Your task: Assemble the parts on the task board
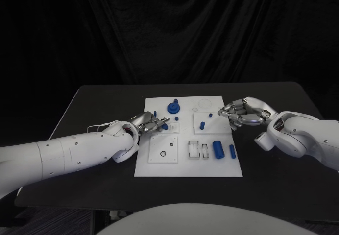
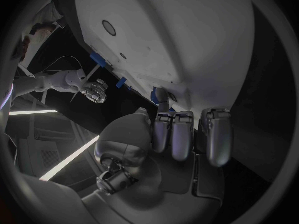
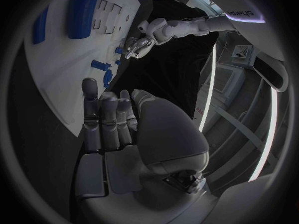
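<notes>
Head view: white task board point(image 1: 159, 169) lies mid-frame on the black bench point(image 1: 92, 98). Blue parts on it: a round knobbed piece point(image 1: 173, 107) at upper centre, a short peg point(image 1: 201, 124) just below it to the right, a cylinder point(image 1: 218, 149) and a thin bar point(image 1: 232, 151) at lower right. Left hand point(image 1: 146, 122) sits at the board's left edge, fingertips at a small blue piece point(image 1: 164, 126); whether it grips it, cannot tell. Right hand point(image 1: 242, 113) hovers at the board's right edge, fingers curled, nothing visibly held.

Left wrist view: left hand's fingers point(image 2: 182, 134) curl toward the board edge, probably lining up on a part.

Right wrist view: right hand's fingers point(image 3: 106, 119) are bunched and empty beside the board, likely waiting.
</notes>
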